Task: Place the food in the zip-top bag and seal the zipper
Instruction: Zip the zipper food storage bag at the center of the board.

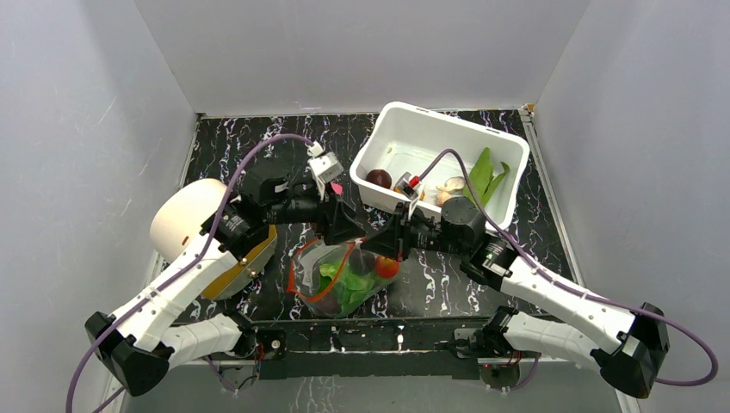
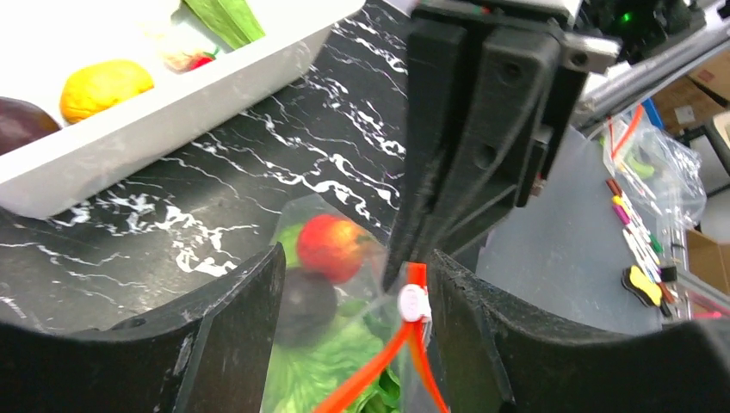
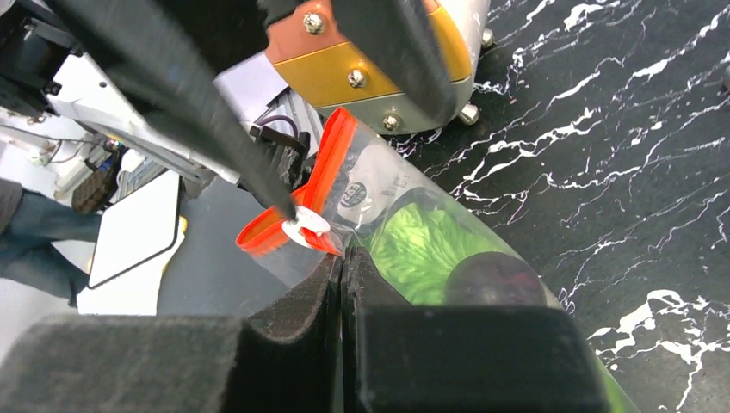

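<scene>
White-shelled arms (image 1: 172,297) reach from bottom frame, left gripper (image 1: 344,225) and right gripper (image 1: 372,243) meeting centre over the crinkly clear zip-top bag (image 1: 344,280) on the marbled black surface (image 1: 250,146). Left wrist: left fingers (image 2: 232,344) stand parted astride the orange-red zipper (image 2: 376,366), glossy tomato (image 2: 330,245) inside. Right wrist: right fingers (image 3: 293,344) pressed together, pinching the bag's film beside leafy green cabbage (image 3: 422,245).

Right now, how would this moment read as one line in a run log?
left gripper: open, straddling zipper | right gripper: shut on zip-top bag edge | tomato, cabbage: bagged | tub: holds food
</scene>
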